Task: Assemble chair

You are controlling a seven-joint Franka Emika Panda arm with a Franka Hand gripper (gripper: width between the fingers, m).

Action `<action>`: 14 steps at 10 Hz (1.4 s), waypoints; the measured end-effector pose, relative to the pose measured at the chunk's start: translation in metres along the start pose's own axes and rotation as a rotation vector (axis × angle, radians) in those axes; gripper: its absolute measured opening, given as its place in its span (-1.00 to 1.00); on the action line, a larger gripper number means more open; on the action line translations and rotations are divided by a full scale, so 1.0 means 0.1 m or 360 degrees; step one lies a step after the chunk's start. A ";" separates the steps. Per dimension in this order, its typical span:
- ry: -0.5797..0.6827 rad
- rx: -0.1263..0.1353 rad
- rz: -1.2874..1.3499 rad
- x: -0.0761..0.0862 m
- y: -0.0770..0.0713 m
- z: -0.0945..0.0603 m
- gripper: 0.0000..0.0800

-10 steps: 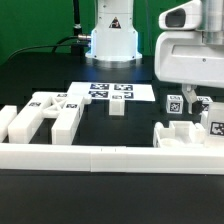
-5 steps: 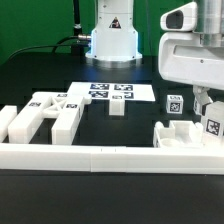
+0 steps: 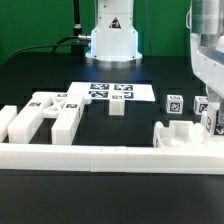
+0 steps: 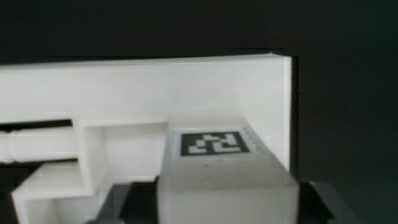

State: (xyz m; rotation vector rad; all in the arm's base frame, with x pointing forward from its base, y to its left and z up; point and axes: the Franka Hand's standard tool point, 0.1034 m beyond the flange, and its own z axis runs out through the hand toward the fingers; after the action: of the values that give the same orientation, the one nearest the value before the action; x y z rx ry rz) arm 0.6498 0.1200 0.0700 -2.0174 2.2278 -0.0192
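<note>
Exterior view: the arm [image 3: 208, 45] enters at the upper right of the frame and is cut by the edge, so its claw cannot be made out here. Below it, at the exterior view's right, a tagged block [image 3: 215, 122] stands against a low white chair part [image 3: 185, 135]. Two further tagged pieces [image 3: 172, 102] stand just behind. A small white block [image 3: 117, 108] sits mid-frame, just in front of the marker board [image 3: 110, 90]. A group of blocky chair parts [image 3: 45, 115] lies at the lower left. The border rail [image 3: 110, 157] runs across the foreground, and the robot base [image 3: 112, 35] is at top centre.

Wrist view: this adds the gripper [image 4: 217, 203]. Its dark fingers [image 4: 121, 205] stand one on each side of the tagged block [image 4: 217, 165], tag facing the camera, with the white chair part [image 4: 160, 85] to its left. The jaws press the block and hold it.
</note>
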 end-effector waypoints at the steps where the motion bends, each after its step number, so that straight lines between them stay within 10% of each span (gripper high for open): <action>1: 0.0005 0.0003 0.0104 0.02 0.00 0.00 -0.27; 5: 0.0012 -0.0001 0.0123 0.03 0.01 0.01 -0.07; 7: 0.0004 0.0037 -0.0057 0.12 -0.07 -0.22 0.57; 10: -0.0027 0.0121 -0.0166 0.31 -0.23 -0.69 0.62; 14: -0.0023 0.0114 -0.0175 0.29 -0.22 -0.64 0.62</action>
State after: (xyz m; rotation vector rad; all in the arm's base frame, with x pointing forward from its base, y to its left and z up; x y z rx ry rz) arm 0.6614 0.0834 0.1331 -2.0922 2.0743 -0.0935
